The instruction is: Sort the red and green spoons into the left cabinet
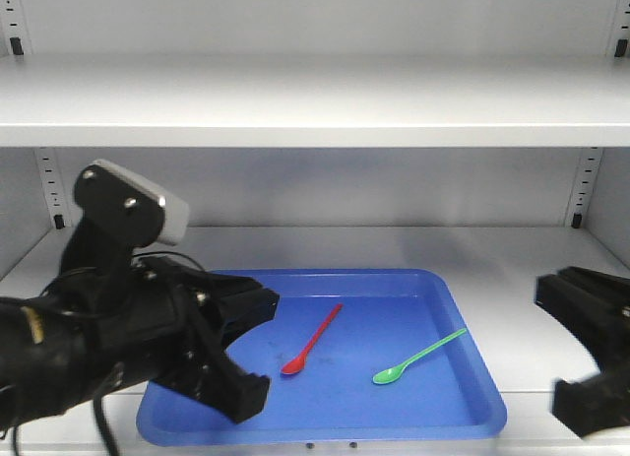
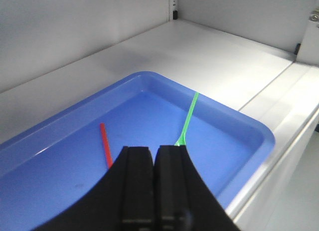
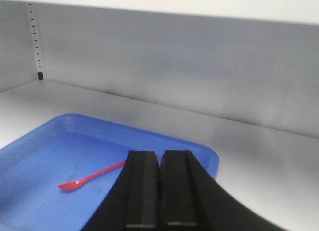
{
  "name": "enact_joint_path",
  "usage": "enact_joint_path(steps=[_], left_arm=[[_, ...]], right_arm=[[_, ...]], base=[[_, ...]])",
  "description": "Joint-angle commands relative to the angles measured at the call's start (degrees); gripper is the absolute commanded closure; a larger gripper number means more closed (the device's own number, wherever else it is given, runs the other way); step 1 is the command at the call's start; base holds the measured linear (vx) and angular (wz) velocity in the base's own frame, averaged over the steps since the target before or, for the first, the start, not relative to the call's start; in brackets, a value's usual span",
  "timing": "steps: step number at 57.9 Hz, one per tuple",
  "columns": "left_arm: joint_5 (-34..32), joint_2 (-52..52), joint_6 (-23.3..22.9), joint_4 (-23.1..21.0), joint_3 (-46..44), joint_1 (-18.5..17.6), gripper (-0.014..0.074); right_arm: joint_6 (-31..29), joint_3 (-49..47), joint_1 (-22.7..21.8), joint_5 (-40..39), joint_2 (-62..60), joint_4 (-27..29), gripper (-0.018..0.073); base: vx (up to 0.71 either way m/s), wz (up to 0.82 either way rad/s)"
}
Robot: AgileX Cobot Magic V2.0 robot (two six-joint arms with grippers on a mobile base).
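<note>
Left hand (image 1: 258, 348) beside up-right-slanting red spoon (image 1: 311, 340)

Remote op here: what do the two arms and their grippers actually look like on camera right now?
Both are matte black. The left arm is bulky, with a small yellow marking, black cables looping beneath, and a black bracket carrying a light grey rounded camera module. The left gripper and right gripper have flat, rectangular black finger pads on curved bodies.

Small black shelf clips (image 1: 59, 221) sit at the far left and far right edges of the front view, two up high and two at mid-height. A pale blurred surface (image 2: 301, 201), too vague to identify, fills the lower right of the left wrist view.
</note>
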Motion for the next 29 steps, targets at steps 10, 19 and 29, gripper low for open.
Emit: enact_joint_path(steps=[10, 19, 29], left_arm=[[-6.43, -6.4, -1.78, -1.91, 5.22, -0.43, 0.0596], [-6.03, -6.64, -2.03, -1.93, 5.45, -0.43, 0.0596], [-6.03, -6.7, -2.03, -1.93, 5.45, -0.43, 0.0596]], right_arm=[[-0.42, 1.45, 0.17, -1.3, -7.58, -0.37, 0.0565], [-0.19, 1.6, 0.17, -1.39, -7.99, -0.01, 0.0565], [-0.19, 1.6, 0.17, -1.31, -7.99, 0.05, 0.0565]], base=[[0.0, 0.0], [0.0, 0.0], [0.0, 0.0]])
